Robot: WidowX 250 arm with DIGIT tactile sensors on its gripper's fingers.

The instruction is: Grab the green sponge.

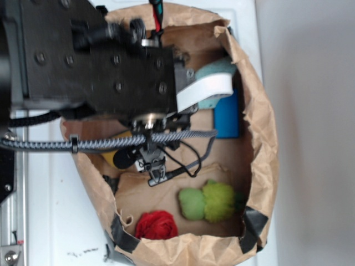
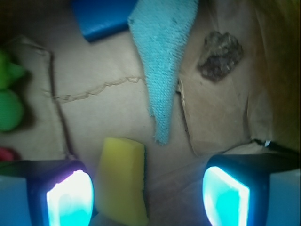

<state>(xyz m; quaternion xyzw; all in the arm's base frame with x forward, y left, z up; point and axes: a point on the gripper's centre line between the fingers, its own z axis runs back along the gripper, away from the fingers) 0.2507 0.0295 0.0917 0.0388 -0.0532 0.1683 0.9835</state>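
The green sponge (image 1: 206,202) is a lime-green lump of two lobes, one smooth and one fuzzy, lying on the brown paper floor of the bin near its front right. In the wrist view it shows at the far left edge (image 2: 9,99), above the left finger. My gripper (image 2: 148,195) is open, its two glowing pads far apart and holding nothing. It hovers over the middle of the bin, with the sponge off to its front right. In the exterior view the black arm hides only part of the gripper.
A yellow sponge (image 2: 122,186) lies under the gripper next to the left finger. A pale teal cloth (image 2: 164,61), a blue block (image 2: 103,16) and a brown lump (image 2: 220,55) lie ahead. A red ball (image 1: 156,224) sits beside the green sponge. Paper bin walls (image 1: 260,127) surround everything.
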